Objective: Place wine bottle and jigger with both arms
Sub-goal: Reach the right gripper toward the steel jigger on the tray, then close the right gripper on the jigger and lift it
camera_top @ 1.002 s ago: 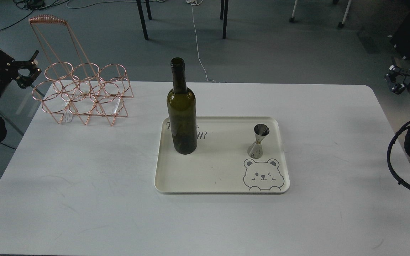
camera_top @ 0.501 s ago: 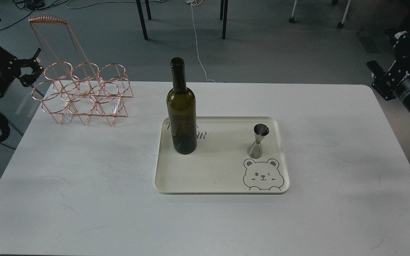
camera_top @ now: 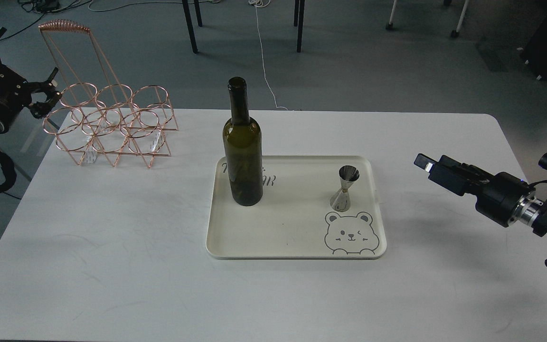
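Note:
The wine bottle (camera_top: 242, 156), dark olive-green with no label, stands upright at the back left of a cream tray (camera_top: 297, 237). The jigger (camera_top: 344, 188), small shiny steel, stands upright at the tray's right side, above a printed bear face. My left gripper (camera_top: 51, 90) hangs off the table's far left edge beside the copper rack, its two fingers apart and empty. My right gripper (camera_top: 426, 165) reaches in low over the table from the right and points at the tray, about a hand's width from the jigger. It is seen side-on and dark, so its fingers cannot be told apart.
A copper wire bottle rack (camera_top: 109, 124) with a tall handle stands at the table's back left corner. The white table (camera_top: 112, 247) ends close behind the rack and tray. Chair legs and cables lie on the floor beyond.
My right arm has swung down from beyond the table's far right corner to low over the table, towards the jigger. The left gripper has shifted slightly. Bottle and jigger have not moved.

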You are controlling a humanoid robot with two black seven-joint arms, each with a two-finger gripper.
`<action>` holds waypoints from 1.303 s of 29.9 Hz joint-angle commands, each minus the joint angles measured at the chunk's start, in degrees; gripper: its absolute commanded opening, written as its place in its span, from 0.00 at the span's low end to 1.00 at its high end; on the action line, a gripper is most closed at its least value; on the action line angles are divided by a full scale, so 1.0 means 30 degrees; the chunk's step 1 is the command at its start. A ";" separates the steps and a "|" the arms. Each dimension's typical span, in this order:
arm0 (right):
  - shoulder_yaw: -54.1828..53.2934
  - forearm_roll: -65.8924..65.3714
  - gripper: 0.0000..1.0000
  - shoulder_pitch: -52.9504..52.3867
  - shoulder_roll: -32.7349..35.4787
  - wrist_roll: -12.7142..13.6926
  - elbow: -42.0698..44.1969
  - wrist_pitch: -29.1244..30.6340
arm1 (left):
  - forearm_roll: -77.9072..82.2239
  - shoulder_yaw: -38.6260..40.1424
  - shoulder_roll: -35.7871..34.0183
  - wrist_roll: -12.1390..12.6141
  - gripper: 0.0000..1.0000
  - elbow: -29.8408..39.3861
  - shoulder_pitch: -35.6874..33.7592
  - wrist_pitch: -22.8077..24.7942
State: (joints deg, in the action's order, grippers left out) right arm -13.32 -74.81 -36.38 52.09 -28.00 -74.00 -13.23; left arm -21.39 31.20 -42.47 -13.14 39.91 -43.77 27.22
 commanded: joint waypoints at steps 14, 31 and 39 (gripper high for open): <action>0.2880 -0.6939 0.82 -0.3398 -0.6493 0.0001 0.5241 -0.0071 | -0.0047 0.0029 -0.0141 -0.0016 0.98 -0.0001 0.0029 0.0009; 0.4351 -0.6968 0.24 -0.4398 -0.8429 0.0001 0.7061 -0.0101 | -0.0047 0.0380 -0.0112 -0.0045 0.98 -0.0206 0.0029 -0.0020; 0.4585 -0.6968 0.05 -0.4339 -0.8516 0.0001 0.7061 -0.0101 | -0.0047 0.0410 -0.0229 -0.0104 0.98 -0.0207 0.0029 0.0009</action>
State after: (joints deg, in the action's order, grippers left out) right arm 0.00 -95.72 -49.29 26.79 -28.00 -52.74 -13.54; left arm -21.54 32.42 -43.01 -13.45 39.27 -43.67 27.21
